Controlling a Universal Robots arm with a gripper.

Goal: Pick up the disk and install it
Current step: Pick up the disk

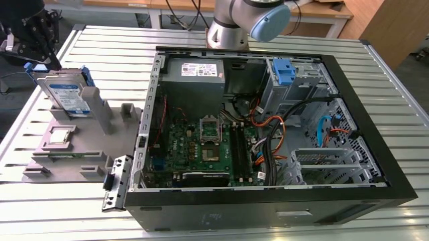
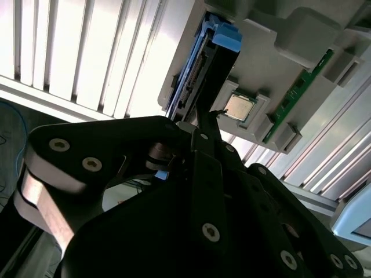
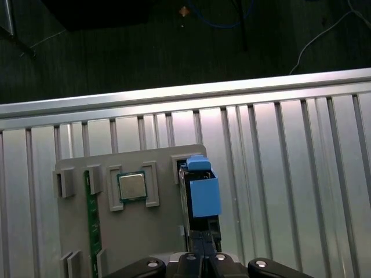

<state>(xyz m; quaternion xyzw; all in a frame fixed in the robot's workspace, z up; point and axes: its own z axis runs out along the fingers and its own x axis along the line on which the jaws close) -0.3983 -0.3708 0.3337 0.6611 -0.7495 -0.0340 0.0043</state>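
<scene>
The disk [image 1: 67, 94], silver-grey with a white-and-blue label and a blue carrier, stands upright on edge in a slot of the grey fixture [image 1: 80, 148] at the exterior view's left. My black gripper [image 1: 52, 64] hangs just above its top edge, fingertips close to the blue carrier. In the first wrist view the fingers [image 3: 204, 246] look pressed together, pointing at the blue end of the disk [image 3: 203, 194]. The second wrist view shows the gripper [image 2: 211, 113] lying alongside the disk [image 2: 194, 69].
The open computer case [image 1: 375, 150] lies on the slatted metal table [image 1: 402, 70], with a metal drive bay [image 1: 308, 83] and an upright blue bracket [image 1: 285, 73] at its far side. The fixture also holds a processor chip [image 3: 132, 186] and a green memory stick [image 3: 90, 231].
</scene>
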